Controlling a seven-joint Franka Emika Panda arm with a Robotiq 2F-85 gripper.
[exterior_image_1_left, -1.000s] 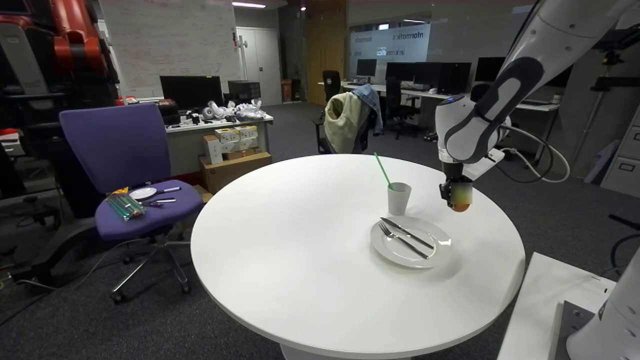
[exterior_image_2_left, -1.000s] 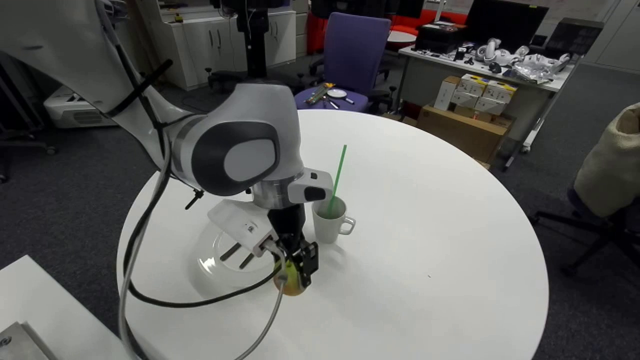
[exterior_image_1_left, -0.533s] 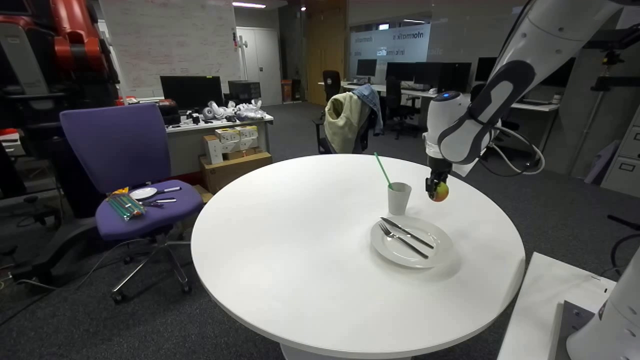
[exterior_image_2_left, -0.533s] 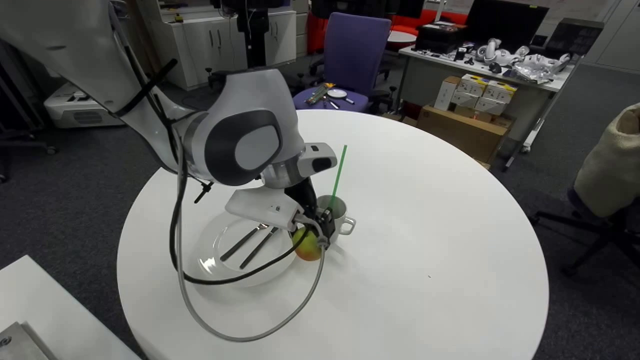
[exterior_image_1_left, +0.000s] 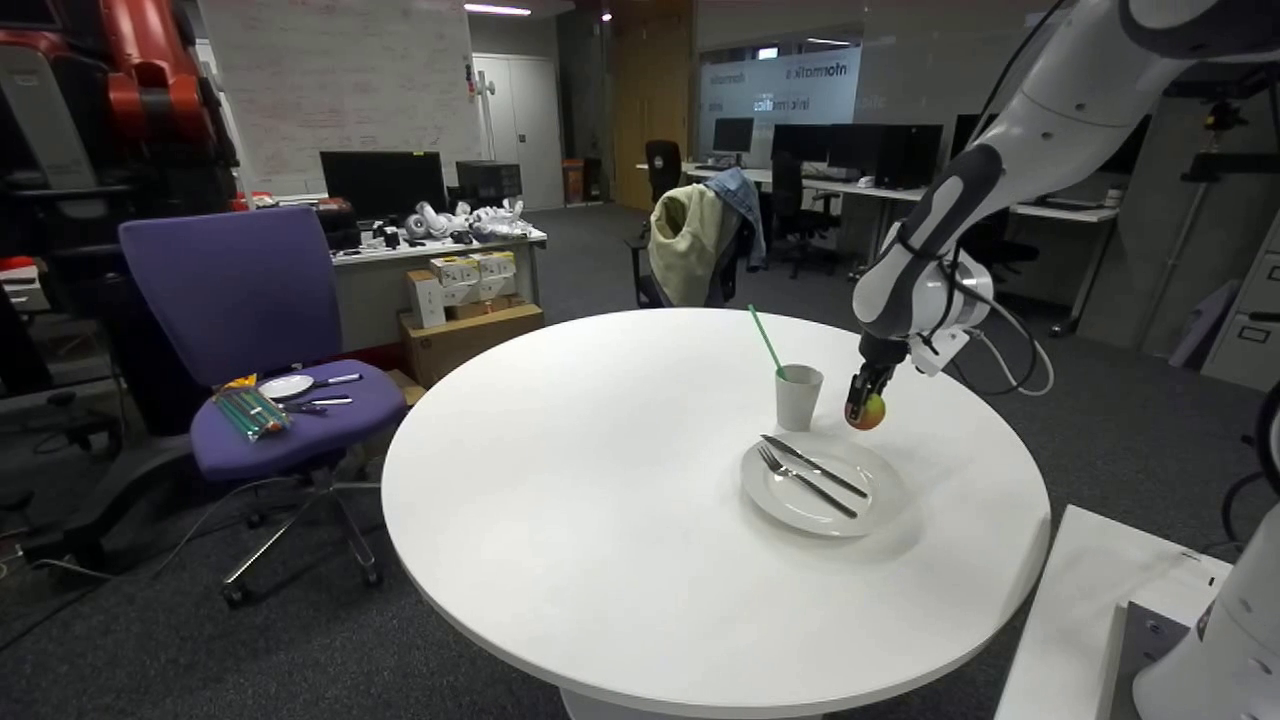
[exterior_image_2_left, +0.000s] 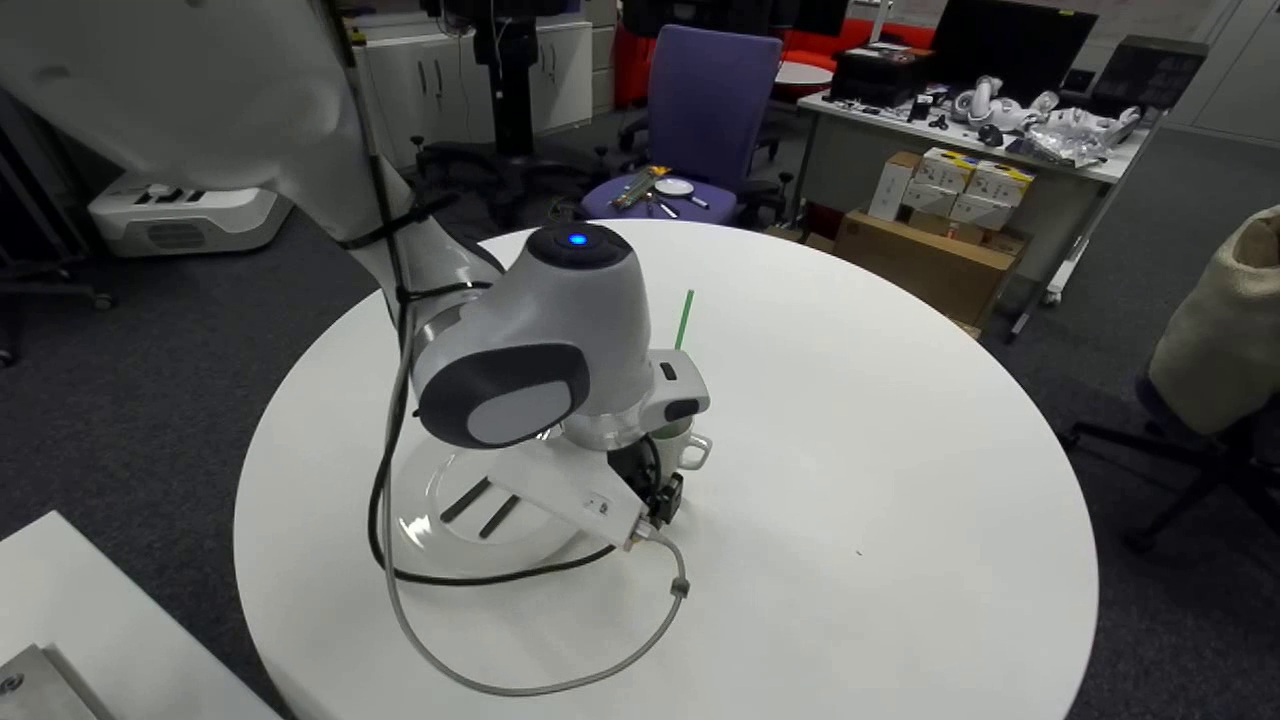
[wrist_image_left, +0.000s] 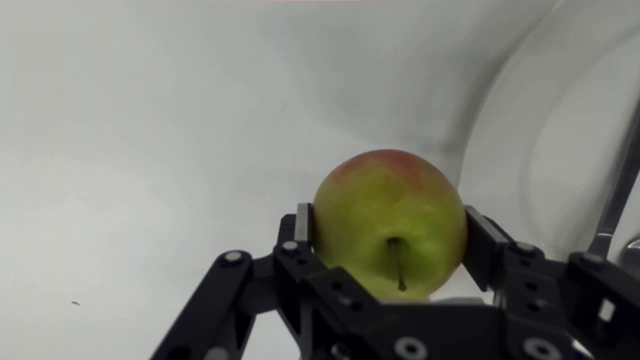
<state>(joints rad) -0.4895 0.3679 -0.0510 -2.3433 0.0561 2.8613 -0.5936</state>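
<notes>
Apple (wrist_image_left: 385, 200), green with a red blush, sits stem toward us in the wrist view, between the two fingers (wrist_image_left: 303, 227) of the gripper (wrist_image_left: 391, 227). We see the jaws part-way apart, just as wide as the apple, pressed to it on both sides. Taking the white plate (exterior_image_1_left: 787, 508) as our landmark, we place the apple near the plate's rim, on the outside; we cannot tell whether its underside meets the round table (exterior_image_1_left: 600, 520). A knife (exterior_image_1_left: 815, 466) and a fork (exterior_image_1_left: 822, 494) lie side by side on the plate. Just beside the plate's rim we find a white mug (exterior_image_1_left: 797, 402) standing upright, with a green straw (exterior_image_1_left: 766, 342) leaning out of it. Well apart from the plate, past the table's edge, we make out a purple chair (exterior_image_1_left: 235, 300) in both exterior views. In an exterior view, the robot arm (exterior_image_2_left: 575, 310) covers part of the plate and hides nearly all of the apple.
</notes>
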